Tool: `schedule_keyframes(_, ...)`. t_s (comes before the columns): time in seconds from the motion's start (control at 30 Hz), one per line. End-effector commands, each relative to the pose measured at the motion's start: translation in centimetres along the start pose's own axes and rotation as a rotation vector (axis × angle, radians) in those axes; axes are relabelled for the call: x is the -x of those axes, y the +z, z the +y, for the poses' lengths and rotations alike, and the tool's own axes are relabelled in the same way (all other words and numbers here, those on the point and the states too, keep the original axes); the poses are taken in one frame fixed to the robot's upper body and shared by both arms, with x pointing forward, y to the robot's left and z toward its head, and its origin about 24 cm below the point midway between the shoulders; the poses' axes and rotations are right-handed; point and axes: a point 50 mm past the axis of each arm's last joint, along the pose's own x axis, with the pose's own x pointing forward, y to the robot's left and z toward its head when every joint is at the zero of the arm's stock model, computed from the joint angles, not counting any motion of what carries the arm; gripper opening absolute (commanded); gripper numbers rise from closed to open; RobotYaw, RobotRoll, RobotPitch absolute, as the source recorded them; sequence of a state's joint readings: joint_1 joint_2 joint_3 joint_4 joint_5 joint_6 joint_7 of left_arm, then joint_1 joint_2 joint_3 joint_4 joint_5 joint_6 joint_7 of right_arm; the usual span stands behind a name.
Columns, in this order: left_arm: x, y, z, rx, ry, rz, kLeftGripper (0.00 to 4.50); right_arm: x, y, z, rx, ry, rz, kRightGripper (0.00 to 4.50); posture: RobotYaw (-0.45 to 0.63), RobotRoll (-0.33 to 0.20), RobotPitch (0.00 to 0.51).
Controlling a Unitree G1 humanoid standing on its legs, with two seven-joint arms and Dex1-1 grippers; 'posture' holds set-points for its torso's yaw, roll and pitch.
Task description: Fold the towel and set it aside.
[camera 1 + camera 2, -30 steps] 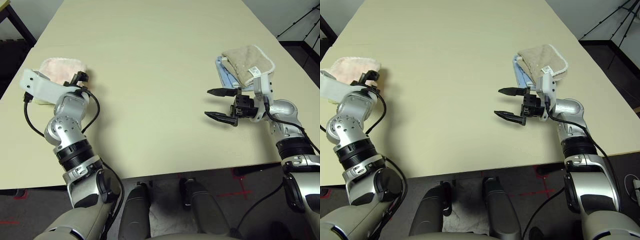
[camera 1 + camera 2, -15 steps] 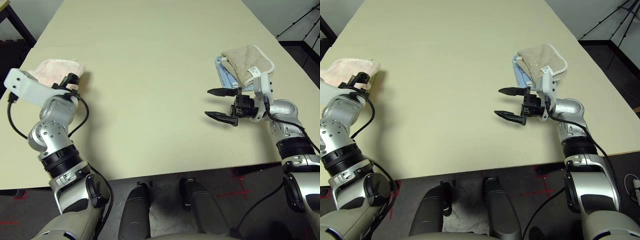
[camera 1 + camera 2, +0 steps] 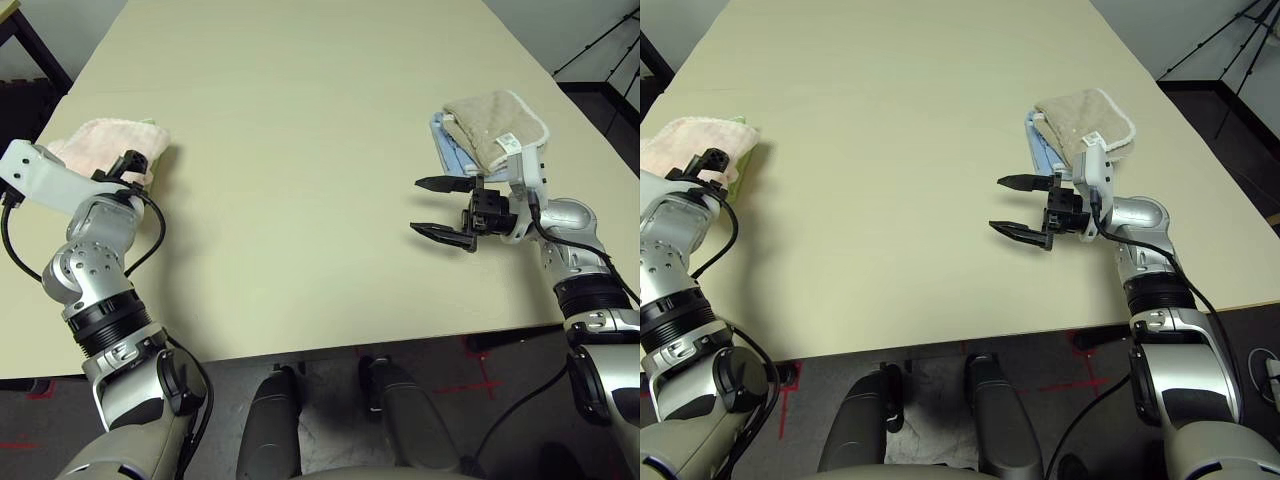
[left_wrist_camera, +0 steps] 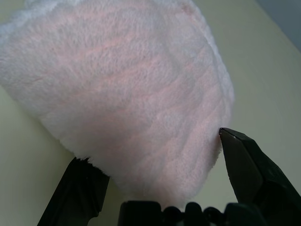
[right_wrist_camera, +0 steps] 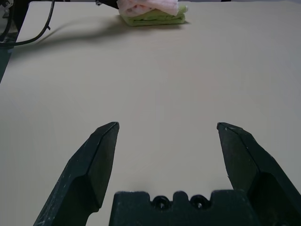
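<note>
Cream table [image 3: 300,150], bare across the middle, with towels at both sides.

On my left the folded pink towel [image 3: 105,145] lies on a green towel [image 5: 151,18] near the table's left edge; my left gripper [image 4: 155,176] sits right at its near edge, fingers spread to either side of the fold without pinching it. From the head view my left arm covers the pink towel's near part, and only a sliver of green shows. On my right a beige towel [image 3: 497,125] rests on a blue one [image 3: 447,148]. Just in front of them my right gripper [image 3: 442,208] hangs wide open over bare tabletop, holding nothing.
</note>
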State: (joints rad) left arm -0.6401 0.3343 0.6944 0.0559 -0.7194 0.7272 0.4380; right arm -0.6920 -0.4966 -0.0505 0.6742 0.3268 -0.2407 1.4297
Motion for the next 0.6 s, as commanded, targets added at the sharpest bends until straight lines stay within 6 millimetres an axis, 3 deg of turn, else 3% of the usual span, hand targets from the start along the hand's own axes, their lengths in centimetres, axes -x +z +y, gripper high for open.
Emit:
schedule_keyframes(0.03, 0.4, -0.6, 0.6, -0.021, 0.024, 0.016, 4.43, 0.2, -0.1, 0.1, 0.001, 0.006, 0.026, 4.5, -0.05, 0.0, 0.184)
schedule_keyframes(0.6, 3.1, -0.3, 1.3, -0.061, 0.036, 0.014, 4.43, 0.0, -0.2, 0.0, -0.002, 0.01, 0.023, 4.5, -0.03, 0.0, 0.188)
